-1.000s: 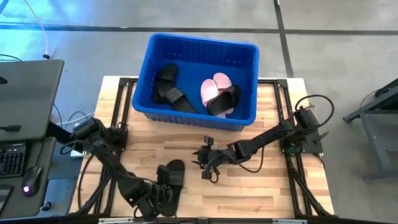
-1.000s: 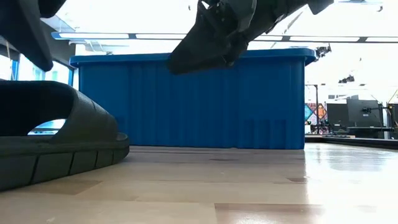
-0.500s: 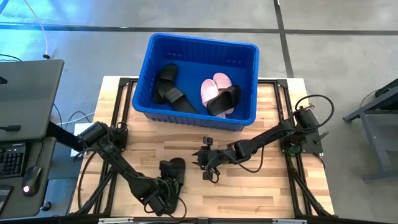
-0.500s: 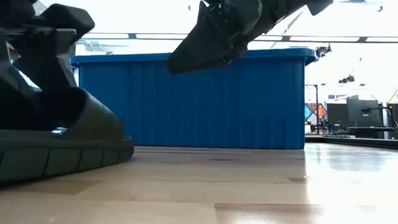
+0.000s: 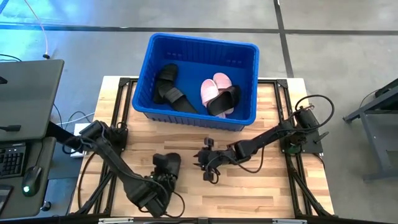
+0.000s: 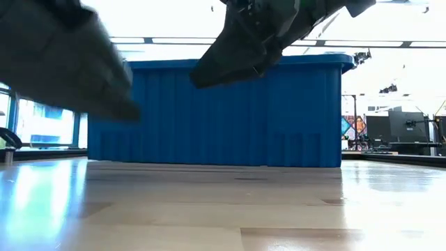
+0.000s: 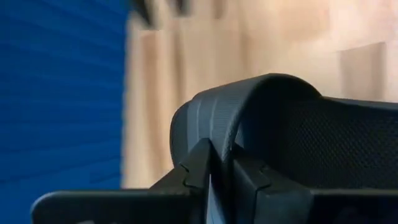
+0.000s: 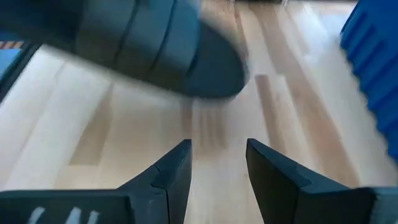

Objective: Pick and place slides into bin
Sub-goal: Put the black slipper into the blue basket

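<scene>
Black slide (image 5: 166, 164) in left pincer (image 5: 163, 178), off the table (image 5: 273, 186)

Bright ceiling light glares off the tabletop (image 6: 230, 209) in the low view. A dark slide (image 6: 63, 56) there is motion-blurred, as is the one (image 8: 155, 46) in the right wrist view.

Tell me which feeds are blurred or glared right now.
Low view: the lifted black slide smears with motion, windows blow out white, table shows glare. Right wrist view: the same slide is smeared. Left wrist view: background soft. High view: clean.

Robotics lab: concrete floor (image 5: 348, 56), monitors (image 6: 390, 129).
</scene>
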Motion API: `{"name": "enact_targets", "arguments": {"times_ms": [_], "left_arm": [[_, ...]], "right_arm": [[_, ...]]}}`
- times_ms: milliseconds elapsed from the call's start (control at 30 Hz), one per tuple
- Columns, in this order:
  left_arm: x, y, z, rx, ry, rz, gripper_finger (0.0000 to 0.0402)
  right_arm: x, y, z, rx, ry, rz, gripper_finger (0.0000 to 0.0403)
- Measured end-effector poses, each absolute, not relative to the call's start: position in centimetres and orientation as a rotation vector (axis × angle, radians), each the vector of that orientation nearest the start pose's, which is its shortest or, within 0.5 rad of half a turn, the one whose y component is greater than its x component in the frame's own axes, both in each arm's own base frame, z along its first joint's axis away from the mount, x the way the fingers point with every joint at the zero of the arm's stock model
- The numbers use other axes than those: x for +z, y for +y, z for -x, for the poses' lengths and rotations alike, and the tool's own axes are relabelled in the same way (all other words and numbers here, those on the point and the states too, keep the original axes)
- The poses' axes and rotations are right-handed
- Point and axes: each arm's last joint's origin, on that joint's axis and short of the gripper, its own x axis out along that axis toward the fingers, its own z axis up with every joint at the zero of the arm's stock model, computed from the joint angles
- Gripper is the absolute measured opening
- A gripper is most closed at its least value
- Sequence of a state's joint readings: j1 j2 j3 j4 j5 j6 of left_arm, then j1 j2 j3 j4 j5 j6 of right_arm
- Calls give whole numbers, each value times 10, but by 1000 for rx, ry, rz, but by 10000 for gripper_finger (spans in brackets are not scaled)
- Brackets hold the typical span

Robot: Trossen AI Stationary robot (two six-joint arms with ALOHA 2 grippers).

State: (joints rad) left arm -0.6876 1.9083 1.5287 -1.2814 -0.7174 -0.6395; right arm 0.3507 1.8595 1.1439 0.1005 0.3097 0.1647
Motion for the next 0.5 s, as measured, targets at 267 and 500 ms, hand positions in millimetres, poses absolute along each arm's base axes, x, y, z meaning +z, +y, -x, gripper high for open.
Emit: {"name": "enact_targets", "arguments": {"times_ms": [267, 500], "left_arm": [[337, -201, -278, 373, 976, -722, 19], [437, -145, -270, 623, 693, -847, 6]], "right_arm": [[180, 130, -372, -3, 660, -73, 142], [177, 136, -367, -12, 701, -122, 142]]}}
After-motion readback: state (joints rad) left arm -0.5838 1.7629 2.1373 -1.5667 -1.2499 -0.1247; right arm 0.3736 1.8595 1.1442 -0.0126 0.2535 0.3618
